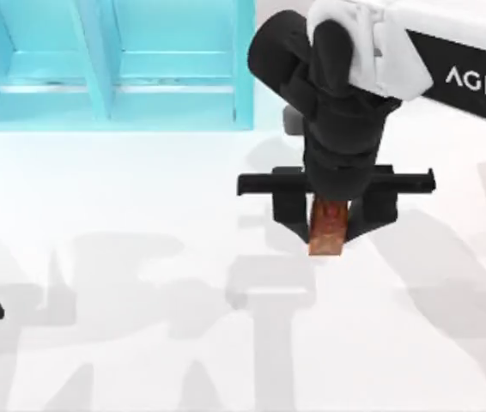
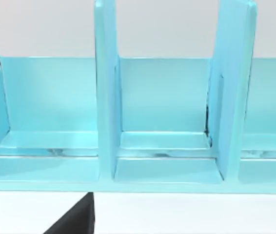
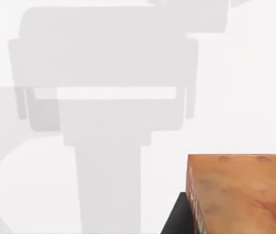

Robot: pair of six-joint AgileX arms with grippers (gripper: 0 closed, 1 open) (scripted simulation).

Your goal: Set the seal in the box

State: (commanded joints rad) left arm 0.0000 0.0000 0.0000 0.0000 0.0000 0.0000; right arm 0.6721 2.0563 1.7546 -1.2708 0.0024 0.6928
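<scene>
Right arm: nearest the top camera, reaching in from the right, wrist pointing down over the surface (image 1: 140, 257).
Right gripper (image 1: 333, 225): fingers pinching the seal from both sides, their black pads flanking it.
Seal (image 1: 329, 225): small red-brown block with an orange-tan end, held between the fingers, right of centre and well clear of the box; the right wrist view shows its tan face (image 3: 240, 195) above the white surface.
Box (image 1: 110, 64): light blue, divided into compartments, at the far left; the left wrist view looks into them (image 2: 165, 141).
Left arm: parked at the left edge.
Handling: seal looks stiff, light and smooth-sided; probably best gripped mid-height on opposite flat faces, squarely, so it cannot twist or slip.
</scene>
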